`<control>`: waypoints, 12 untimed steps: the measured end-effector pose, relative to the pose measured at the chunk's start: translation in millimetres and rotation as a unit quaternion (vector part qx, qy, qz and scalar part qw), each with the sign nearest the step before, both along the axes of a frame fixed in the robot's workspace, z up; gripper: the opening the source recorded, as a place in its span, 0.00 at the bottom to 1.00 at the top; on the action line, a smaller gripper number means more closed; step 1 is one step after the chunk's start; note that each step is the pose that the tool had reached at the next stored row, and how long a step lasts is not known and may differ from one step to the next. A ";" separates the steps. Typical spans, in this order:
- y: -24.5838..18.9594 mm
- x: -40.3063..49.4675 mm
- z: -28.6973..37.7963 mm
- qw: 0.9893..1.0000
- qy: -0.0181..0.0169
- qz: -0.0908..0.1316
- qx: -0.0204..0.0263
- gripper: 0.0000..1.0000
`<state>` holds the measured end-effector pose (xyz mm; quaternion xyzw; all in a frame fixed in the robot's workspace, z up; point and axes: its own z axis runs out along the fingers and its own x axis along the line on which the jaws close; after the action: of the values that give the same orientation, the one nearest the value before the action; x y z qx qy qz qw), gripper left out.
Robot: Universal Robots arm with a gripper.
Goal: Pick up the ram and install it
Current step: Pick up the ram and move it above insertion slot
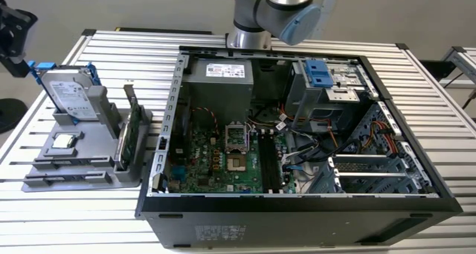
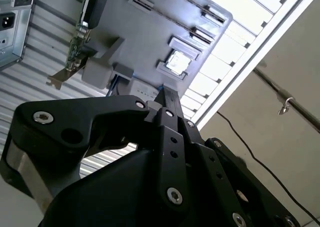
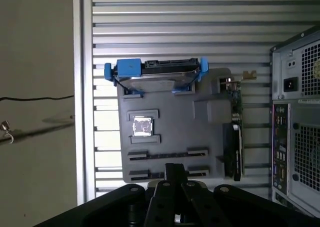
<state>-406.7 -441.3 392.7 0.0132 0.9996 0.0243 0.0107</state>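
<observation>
Pincer [image 3: 175,168] pressed together, facing the gray tray [image 3: 170,112].
You find the ram [image 3: 167,155] slotted in that tray, ahead of the pincer.

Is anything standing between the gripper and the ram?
Nothing visible. In the first wrist view the gripper hangs over the grey holder, and the ram lies bare in its slot, apart from the hard drive and green card.

Slatted aluminium table [image 1: 67,223]. Directly on it: gray parts holder [image 1: 74,182] toward exterior view's left, open computer case [image 1: 297,218] lying on its side just beside, toward the right.
</observation>
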 end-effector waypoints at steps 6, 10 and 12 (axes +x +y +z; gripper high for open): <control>-5.2 0.0 0.0 1.000 0.000 0.003 0.000 0.00; -9.0 0.0 -0.1 1.000 0.000 0.005 0.000 0.00; -10.9 0.0 0.0 1.000 0.000 0.006 0.000 0.00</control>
<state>-406.7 -452.2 392.7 0.0068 0.9996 0.0244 0.0105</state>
